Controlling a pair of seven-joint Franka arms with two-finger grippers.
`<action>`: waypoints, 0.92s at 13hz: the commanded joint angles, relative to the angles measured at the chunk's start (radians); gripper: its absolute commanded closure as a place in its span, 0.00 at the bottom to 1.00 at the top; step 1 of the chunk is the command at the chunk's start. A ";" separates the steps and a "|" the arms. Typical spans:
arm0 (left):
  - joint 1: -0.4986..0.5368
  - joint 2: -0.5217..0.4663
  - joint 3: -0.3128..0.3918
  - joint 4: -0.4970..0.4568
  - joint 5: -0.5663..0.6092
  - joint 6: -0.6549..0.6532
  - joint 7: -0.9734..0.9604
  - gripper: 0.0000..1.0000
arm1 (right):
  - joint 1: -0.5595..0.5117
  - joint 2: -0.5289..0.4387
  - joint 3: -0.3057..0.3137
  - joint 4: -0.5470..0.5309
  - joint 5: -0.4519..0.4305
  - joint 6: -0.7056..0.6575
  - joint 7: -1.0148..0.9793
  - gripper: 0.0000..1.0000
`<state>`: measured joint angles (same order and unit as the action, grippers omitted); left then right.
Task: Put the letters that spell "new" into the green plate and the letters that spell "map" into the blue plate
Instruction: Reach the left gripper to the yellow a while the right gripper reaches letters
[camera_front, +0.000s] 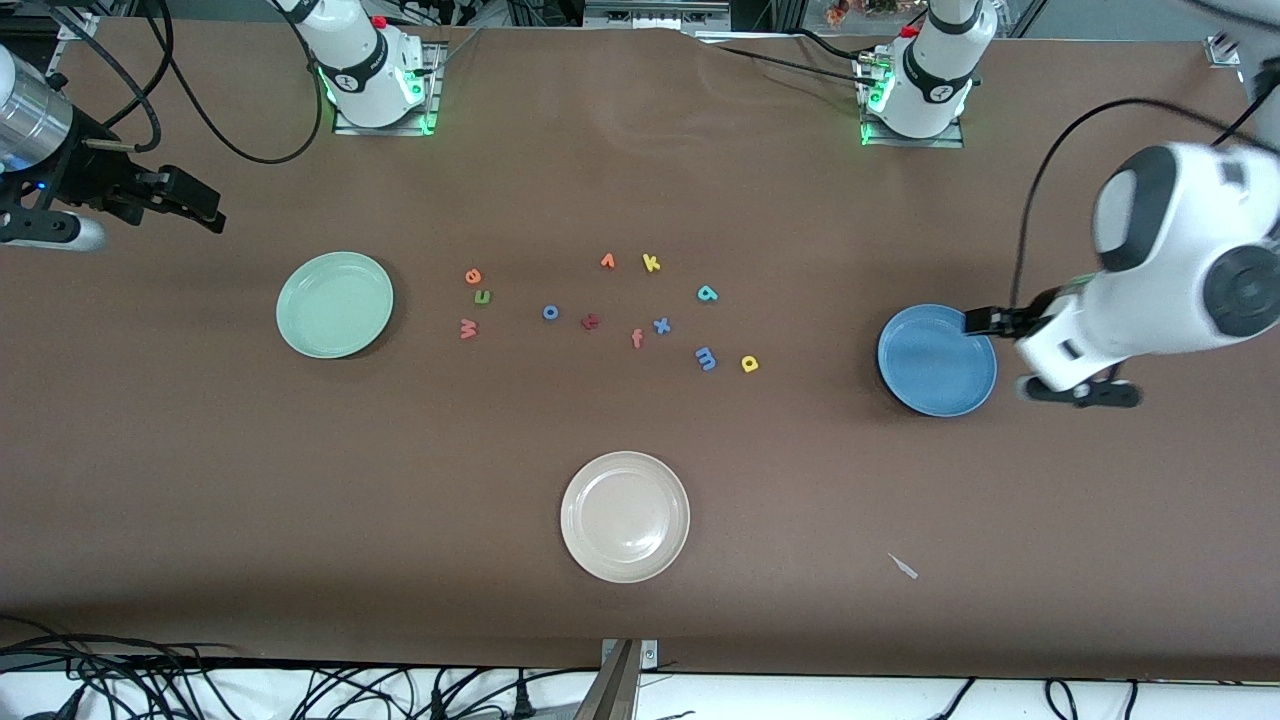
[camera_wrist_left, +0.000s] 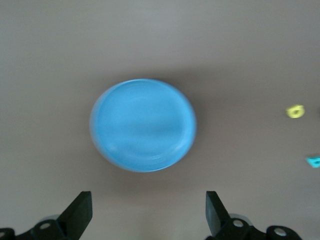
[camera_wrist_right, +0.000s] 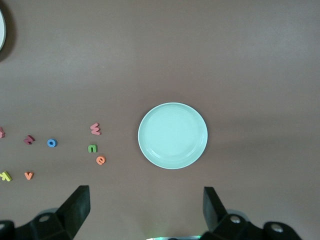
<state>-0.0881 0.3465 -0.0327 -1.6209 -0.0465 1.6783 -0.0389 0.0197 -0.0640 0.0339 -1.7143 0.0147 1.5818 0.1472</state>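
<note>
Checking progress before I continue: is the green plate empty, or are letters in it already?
Empty. The green plate shows only bare surface; the e, n and w lie beside it on the table.

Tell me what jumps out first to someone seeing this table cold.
Three round plates: the green plate toward the right arm's end, the blue plate toward the left arm's end, and a cream-white plate nearest the front camera. Between the coloured two lies a scatter of foam letters, none on a plate yet. Both the left gripper and the right gripper are open, each empty above its end of the table.
</note>
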 joint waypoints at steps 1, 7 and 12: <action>-0.053 0.063 -0.002 0.033 -0.096 0.075 -0.082 0.00 | 0.009 -0.002 0.026 0.007 0.007 -0.032 0.000 0.00; -0.251 0.163 -0.004 -0.020 -0.099 0.334 -0.572 0.00 | 0.069 0.095 0.119 -0.040 0.008 -0.097 0.003 0.00; -0.404 0.181 -0.003 -0.256 -0.009 0.720 -0.859 0.00 | 0.143 0.130 0.130 -0.264 0.008 0.254 0.131 0.00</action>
<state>-0.4489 0.5486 -0.0512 -1.7941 -0.1091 2.3113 -0.8027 0.1308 0.0809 0.1584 -1.8784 0.0162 1.7213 0.1975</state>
